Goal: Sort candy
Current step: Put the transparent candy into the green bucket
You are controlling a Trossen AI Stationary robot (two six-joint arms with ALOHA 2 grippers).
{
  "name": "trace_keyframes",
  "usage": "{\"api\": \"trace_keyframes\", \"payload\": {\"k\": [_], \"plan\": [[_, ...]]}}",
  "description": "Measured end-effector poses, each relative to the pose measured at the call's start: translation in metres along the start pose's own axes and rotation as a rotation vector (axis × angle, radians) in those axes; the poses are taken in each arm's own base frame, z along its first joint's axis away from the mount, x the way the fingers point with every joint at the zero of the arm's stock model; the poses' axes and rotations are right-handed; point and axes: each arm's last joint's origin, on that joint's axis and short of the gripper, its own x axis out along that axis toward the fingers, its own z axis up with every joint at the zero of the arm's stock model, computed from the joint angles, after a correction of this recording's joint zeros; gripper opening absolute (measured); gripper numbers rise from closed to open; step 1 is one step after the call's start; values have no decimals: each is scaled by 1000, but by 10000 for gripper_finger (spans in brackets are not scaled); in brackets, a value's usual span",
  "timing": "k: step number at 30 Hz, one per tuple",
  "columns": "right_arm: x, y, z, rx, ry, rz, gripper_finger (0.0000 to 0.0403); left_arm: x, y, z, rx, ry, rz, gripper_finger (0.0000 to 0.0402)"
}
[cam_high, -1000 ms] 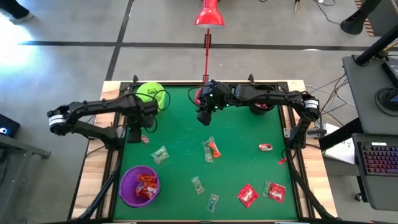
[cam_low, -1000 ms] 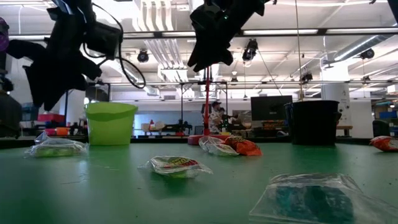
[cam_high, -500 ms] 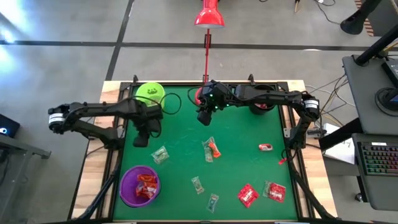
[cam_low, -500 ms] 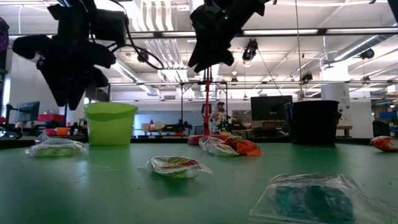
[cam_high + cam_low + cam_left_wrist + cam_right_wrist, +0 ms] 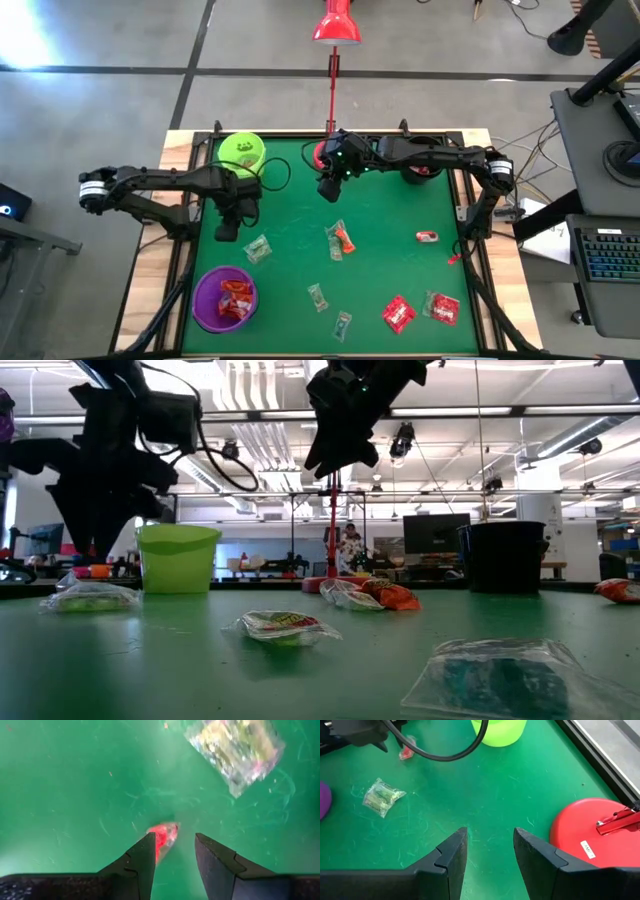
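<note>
My left gripper (image 5: 228,228) is open and points down just above the table's left part. Its wrist view (image 5: 174,847) shows a small red candy (image 5: 162,836) lying on the green mat under the gap, close to one fingertip. A clear greenish candy (image 5: 235,752) lies a little farther on; it also shows in the high view (image 5: 258,249). My right gripper (image 5: 328,187) is open and empty, hovering high over the far middle of the table (image 5: 490,840). More candies lie loose: a greenish and orange pair (image 5: 339,240), a red one (image 5: 427,237), and several near the front edge (image 5: 398,313).
A lime-green cup (image 5: 241,153) stands at the far left, a purple cup (image 5: 224,297) with red candies at the near left, and a black cup (image 5: 420,168) at the far right under my right arm. The red lamp's base (image 5: 592,835) sits at the far middle.
My left gripper has moved a little toward the table's right and near edges and has come down somewhat, so it now stands over the small red candy that lay beside it. The candies have stayed where they were.
</note>
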Motion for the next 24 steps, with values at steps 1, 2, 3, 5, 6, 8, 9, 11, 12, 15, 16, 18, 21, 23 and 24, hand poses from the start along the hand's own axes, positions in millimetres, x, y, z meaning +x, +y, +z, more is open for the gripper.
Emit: {"api": "trace_keyframes", "payload": {"k": [1, 2, 3, 5, 6, 8, 9, 11, 12, 15, 16, 18, 21, 23, 24], "plan": [[0, 0, 0, 0, 3, 0, 153, -1, 0, 1, -1, -1, 0, 122], [0, 0, -1, 0, 5, -1, 153, -1, 1, 2, 1, 0, 0, 123], [0, 0, -1, 0, 6, -1, 153, 0, 1, 2, 8, 6, -1, 125], [0, 0, -1, 0, 6, -1, 153, 2, 1, 3, 30, 14, -3, 127], [0, 0, -1, 0, 7, -1, 153, 3, 1, 3, 40, 22, -3, 127], [0, 0, -1, 0, 9, -2, 153, 7, 1, 2, 55, 41, -9, 128], [0, 0, -1, 0, 10, -2, 153, 9, 1, 2, 63, 49, -11, 128], [0, 0, -2, 0, 18, -3, 153, 11, 0, 2, 86, 50, -8, 128], [0, 0, -2, -1, 21, -4, 153, 13, 1, 2, 90, 56, -6, 128], [0, -1, -3, -1, 33, -6, 153, 19, 1, 0, 95, 93, 6, 128], [0, -1, -3, -1, 33, -6, 153, 21, 2, 0, 95, 104, 4, 128], [0, -1, -3, -1, 34, -7, 153, 25, 2, -1, 99, 136, -3, 128], [0, -1, -3, -1, 33, -7, 153, 29, 3, 1, 98, 151, -8, 128], [0, -1, -3, -1, 33, -7, 153, 32, 4, 2, 97, 169, -14, 128], [0, -1, -3, -1, 33, -7, 153, 34, 4, 2, 96, 181, -12, 128]]}}
